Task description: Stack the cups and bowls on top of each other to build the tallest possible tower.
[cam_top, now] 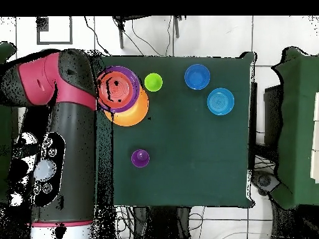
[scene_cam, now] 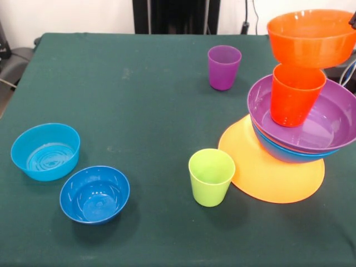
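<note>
Green table (scene_cam: pixel 139 111): tower (scene_cam: pixel 300 111) leaning, orange bowl (scene_cam: pixel 311 36) topmost; fingers' state unclear.

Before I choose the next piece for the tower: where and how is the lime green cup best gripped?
Probably by its rim, from straight above. The lime green cup stands upright, mouth open, so one finger could go inside and one outside the wall. The smooth sides taper downward, so a side grip may slip. The orange-yellow plate sits close on one side; a top approach avoids it.
</note>
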